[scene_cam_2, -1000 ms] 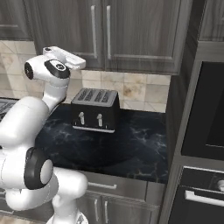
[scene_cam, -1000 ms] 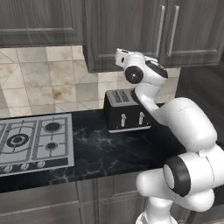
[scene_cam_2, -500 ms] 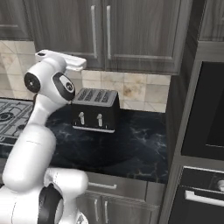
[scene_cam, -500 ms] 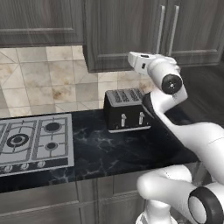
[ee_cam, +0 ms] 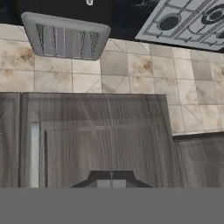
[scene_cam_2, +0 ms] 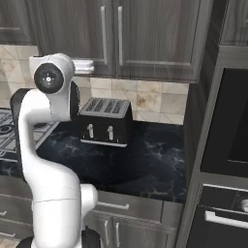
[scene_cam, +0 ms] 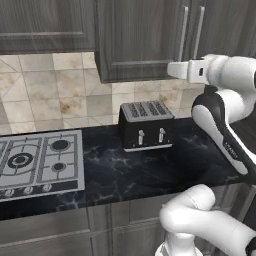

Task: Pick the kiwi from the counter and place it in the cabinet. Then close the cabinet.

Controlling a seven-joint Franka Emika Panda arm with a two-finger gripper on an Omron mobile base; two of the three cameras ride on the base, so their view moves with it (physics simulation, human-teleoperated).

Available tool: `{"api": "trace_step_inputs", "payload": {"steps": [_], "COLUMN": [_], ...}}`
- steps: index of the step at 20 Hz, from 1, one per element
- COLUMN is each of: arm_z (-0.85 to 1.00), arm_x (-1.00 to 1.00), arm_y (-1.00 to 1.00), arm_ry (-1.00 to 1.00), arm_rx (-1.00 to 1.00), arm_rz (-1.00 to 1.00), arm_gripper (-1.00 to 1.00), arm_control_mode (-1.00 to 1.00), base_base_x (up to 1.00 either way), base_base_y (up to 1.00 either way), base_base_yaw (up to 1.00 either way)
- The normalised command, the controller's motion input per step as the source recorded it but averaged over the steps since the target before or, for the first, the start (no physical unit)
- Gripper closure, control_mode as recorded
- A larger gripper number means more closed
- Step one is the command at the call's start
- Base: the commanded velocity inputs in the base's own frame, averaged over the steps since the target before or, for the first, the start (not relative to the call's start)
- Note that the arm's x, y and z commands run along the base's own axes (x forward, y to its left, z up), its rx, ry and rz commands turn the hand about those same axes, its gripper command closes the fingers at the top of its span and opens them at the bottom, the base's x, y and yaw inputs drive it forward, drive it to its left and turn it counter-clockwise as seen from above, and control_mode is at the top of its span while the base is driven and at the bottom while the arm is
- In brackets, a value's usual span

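Observation:
Both doors of the dark grey cabinet [scene_cam: 142, 40] [scene_cam_2: 145, 38] are shut, their silver bar handles [scene_cam: 184, 32] side by side. My gripper [scene_cam: 171, 70] [scene_cam_2: 91, 66] hovers just in front of the cabinet's lower edge, level with the bottom of the doors. In the hand view, which is rolled upside down, the cabinet door [ee_cam: 100, 140] is close ahead and my gripper [ee_cam: 111, 183] is shut on nothing. The black veined counter [scene_cam: 130, 175] [scene_cam_2: 145, 160] lies below. The kiwi is out of view.
A black four-slot toaster [scene_cam: 146, 125] [scene_cam_2: 105, 121] [ee_cam: 65, 37] stands on the counter under the cabinet. The silver gas hob [scene_cam: 37, 160] [ee_cam: 188, 22] sits to the left. A tall oven unit [scene_cam_2: 227, 145] borders the counter on the right.
The arm has swung and straightened; its elbow has moved right in the left base view and the hand has shifted slightly right along the cabinet's lower edge. The gripper stays shut.

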Motion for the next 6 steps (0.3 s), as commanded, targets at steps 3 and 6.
{"api": "trace_step_inputs", "payload": {"steps": [3, 6], "arm_z": [0.24, -0.02], "arm_x": [-0.88, -0.73], "arm_y": [0.0, 0.0], "arm_ry": [0.41, 0.3], "arm_rx": [-0.1, -0.08], "arm_rz": [0.17, 0.04], "arm_gripper": [1.0, 1.0], "arm_control_mode": [-1.0, -1.0], "base_base_x": [0.0, 0.0], "base_base_y": [0.0, 0.0], "base_base_yaw": [0.0, 0.0]}}
